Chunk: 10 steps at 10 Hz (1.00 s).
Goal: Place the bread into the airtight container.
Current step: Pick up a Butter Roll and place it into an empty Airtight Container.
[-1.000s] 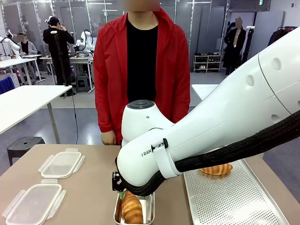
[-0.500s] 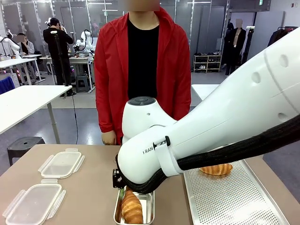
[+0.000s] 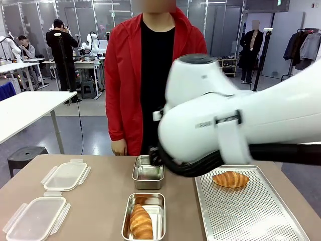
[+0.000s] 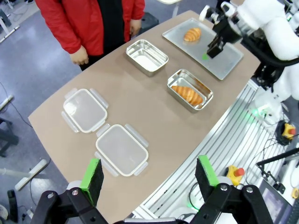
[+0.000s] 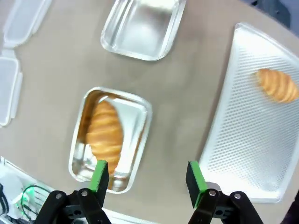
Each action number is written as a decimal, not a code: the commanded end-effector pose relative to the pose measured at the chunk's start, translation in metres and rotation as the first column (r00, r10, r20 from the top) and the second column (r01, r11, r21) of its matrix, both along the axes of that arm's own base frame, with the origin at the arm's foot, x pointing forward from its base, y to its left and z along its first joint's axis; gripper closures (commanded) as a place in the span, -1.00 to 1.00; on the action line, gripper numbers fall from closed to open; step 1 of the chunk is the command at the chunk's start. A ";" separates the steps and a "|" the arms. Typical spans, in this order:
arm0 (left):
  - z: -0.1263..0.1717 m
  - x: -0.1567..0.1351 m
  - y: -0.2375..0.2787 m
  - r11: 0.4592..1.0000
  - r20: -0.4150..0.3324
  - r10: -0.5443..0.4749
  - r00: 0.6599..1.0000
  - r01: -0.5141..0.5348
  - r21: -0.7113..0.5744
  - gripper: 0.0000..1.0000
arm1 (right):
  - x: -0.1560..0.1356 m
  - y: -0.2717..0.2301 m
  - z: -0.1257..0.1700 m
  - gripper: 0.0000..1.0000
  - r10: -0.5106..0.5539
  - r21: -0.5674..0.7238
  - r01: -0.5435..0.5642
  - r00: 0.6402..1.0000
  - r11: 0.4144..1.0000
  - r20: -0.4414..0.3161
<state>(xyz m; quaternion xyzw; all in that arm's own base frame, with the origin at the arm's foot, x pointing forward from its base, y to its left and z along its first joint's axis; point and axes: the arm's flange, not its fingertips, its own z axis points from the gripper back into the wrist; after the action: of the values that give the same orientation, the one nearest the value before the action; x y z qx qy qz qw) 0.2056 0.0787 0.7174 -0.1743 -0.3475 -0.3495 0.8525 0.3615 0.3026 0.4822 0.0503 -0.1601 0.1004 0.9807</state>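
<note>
Croissant [image 5: 105,133], ridged and golden, in shiny rectangular steel container [image 5: 140,135]; left gripper [image 4: 148,163], right gripper [image 5: 146,167] both spread apart.

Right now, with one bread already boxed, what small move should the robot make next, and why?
Probably swing the open right gripper over the croissant on the tray: it lies outside any container, and the far steel container sits empty.

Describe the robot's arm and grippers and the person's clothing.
The right arm is a white, rounded shell with grey lettering, a white strap and a black cable sleeve. The left gripper and right gripper are black with green pads. The person wears a red jacket over a black top.
</note>
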 end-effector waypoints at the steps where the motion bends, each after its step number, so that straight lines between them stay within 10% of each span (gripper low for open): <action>1: 0.002 0.001 0.000 1.000 -0.002 0.001 1.000 -0.001 0.003 -1.00 | 0.022 -0.068 -0.007 -0.67 0.056 0.041 -0.057 0.998 0.998 0.031; 2: 0.002 0.001 0.000 1.000 -0.002 0.001 1.000 -0.001 0.003 -1.00 | 0.039 -0.103 -0.013 -0.67 0.139 -0.030 -0.136 0.980 0.990 0.143; 6: 0.002 0.001 0.000 1.000 -0.002 0.001 1.000 -0.001 0.003 -1.00 | 0.061 -0.209 -0.020 -0.67 0.373 -0.004 -0.375 0.920 0.927 0.122; 10: 0.002 0.001 0.000 1.000 -0.002 0.001 1.000 -0.001 0.003 -1.00 | 0.065 -0.281 -0.044 -0.67 0.331 0.167 -0.363 0.924 0.917 0.191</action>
<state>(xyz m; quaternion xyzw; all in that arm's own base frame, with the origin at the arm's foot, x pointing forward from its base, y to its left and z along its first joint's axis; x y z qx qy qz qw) 0.2058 0.0788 0.7173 -0.1746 -0.3474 -0.3495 0.8525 0.4344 0.0476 0.4366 0.1124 -0.2038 0.2810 0.9311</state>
